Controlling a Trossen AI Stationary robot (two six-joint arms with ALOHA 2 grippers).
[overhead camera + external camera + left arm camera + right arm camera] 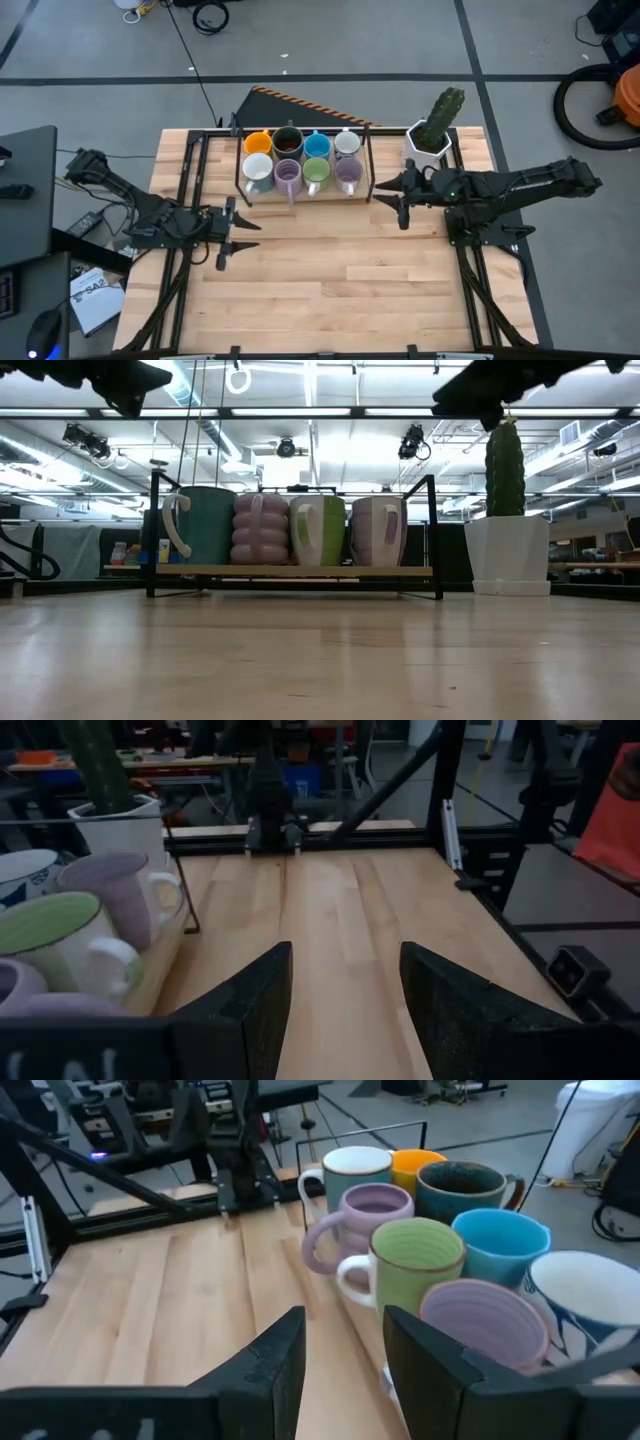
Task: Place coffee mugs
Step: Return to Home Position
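Eight mugs stand upright in two rows on a black-framed rack [372,160] at the table's far middle. The far row holds orange [257,143], dark brown [288,139], blue [317,144] and white [347,142]. The near row holds white [257,168], purple [288,176], green [317,173] and purple [348,174]. All rest by their bases on the rack's wooden shelf [290,571]. My left gripper [238,232] [345,955] hovers open over bare wood, near and left of the rack. My right gripper [392,196] [345,1320] hovers open just right of the rack, pointing at the mugs.
A white angular pot with a green cactus [430,140] [508,550] stands at the far right, just behind my right arm. Black frame rails [190,170] run along the table's left and right sides. Bare wood [340,270] lies near the rack's front.
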